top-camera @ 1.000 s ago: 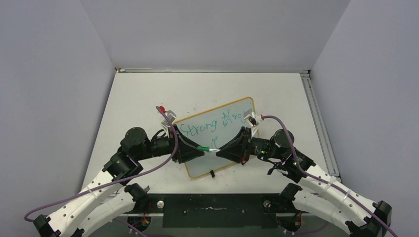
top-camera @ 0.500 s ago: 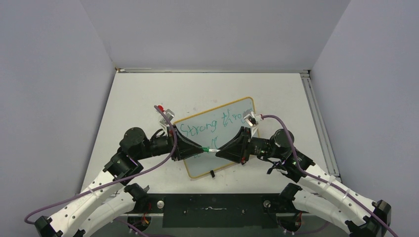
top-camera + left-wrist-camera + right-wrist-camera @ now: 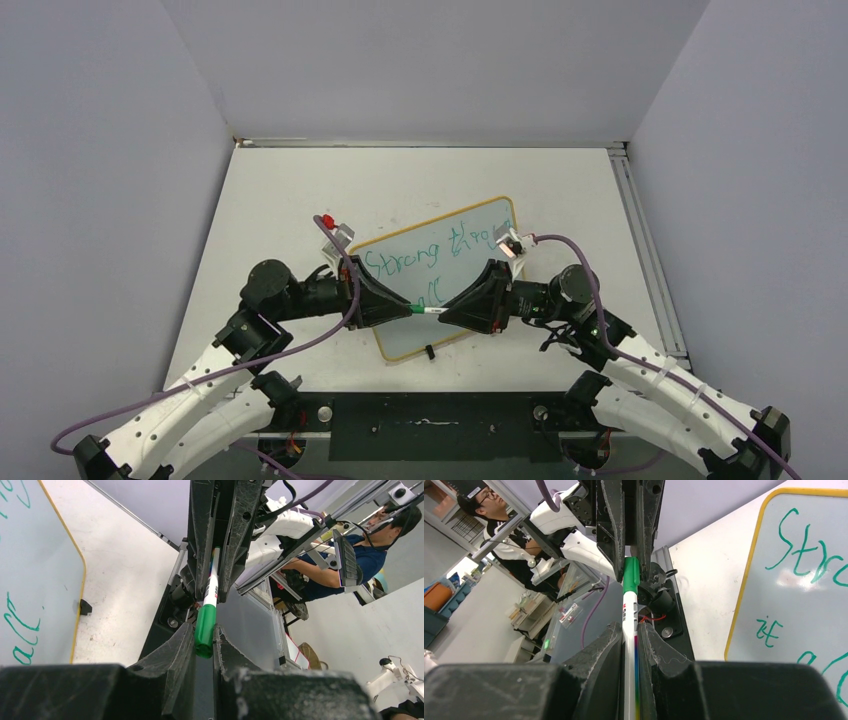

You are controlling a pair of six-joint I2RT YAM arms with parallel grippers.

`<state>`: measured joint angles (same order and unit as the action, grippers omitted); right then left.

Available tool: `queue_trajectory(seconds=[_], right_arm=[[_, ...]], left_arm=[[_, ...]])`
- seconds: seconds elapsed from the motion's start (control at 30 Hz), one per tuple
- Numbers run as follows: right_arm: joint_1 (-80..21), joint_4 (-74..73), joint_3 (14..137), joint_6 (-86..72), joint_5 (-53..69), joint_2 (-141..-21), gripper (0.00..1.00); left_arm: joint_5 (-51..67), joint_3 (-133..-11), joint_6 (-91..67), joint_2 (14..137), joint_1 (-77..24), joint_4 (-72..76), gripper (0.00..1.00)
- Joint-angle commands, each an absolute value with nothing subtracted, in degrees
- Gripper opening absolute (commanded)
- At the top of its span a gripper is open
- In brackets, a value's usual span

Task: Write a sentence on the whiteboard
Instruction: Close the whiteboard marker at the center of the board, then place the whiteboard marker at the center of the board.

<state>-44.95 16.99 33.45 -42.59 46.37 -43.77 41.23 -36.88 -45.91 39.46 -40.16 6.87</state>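
Over the glossy, yellow-framed whiteboard (image 3: 452, 272), the left fingers (image 3: 176, 647), matte black and scuffed, clamp the marker's green cap (image 3: 205, 625). The right fingers (image 3: 605, 647) pinch its slim white barrel (image 3: 628, 615).

Green sentence (image 3: 402, 262) on the whiteboard (image 3: 412, 335) reads "Strong thro… it all".

My table (image 3: 280, 190) is plain matte white, walled in by pale grey panels on the left, far and right sides, with a metal rail (image 3: 645, 250) running along its right edge and a black plate (image 3: 430, 420) across the near edge. The only thing lying flat on it is the whiteboard (image 3: 405, 335), near the middle and turned askew, its black clip (image 3: 428, 352) towards me. It carries the sentence (image 3: 405, 260) in green, beginning "Strong".
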Motion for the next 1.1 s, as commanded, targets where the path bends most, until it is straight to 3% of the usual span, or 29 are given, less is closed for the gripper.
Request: queue_trajectory(seconds=[0.0,0.67,0.73,0.87,0.93,1.03,1.07], right_arm=[[-45.16,26.38,33.49,-44.47,45.07,-45.68,0.05],[-46.65,23.46,35.09,-41.56,43.70,-46.88,0.06],[-46.61,18.70,36.41,-39.01,40.77,-45.87,0.20],[-46.48,9.73,40.12,-32.75,32.07,-41.45,0.67],[-46.47,5.44,42.20,-29.41,27.04,-39.07,0.79],[-46.50,1.05,45.31,-25.31,20.15,-35.93,0.87],[-46.49,0.32,46.12,-24.01,17.65,-34.93,0.98]], left_arm=[[45.99,-36.82,-45.79,40.34,-41.96,11.95,0.00],[45.00,-37.46,-43.89,42.09,-44.80,13.56,0.00],[42.63,-38.15,-42.01,41.17,-44.45,12.00,0.00],[36.34,-43.64,-35.66,39.94,-41.84,3.92,0.00],[33.38,-46.38,-34.88,39.61,-40.11,2.80,0.00],[29.90,-48.63,-34.19,38.51,-38.85,4.20,0.00],[27.36,-49.90,-32.72,38.29,-38.61,2.74,0.00]])
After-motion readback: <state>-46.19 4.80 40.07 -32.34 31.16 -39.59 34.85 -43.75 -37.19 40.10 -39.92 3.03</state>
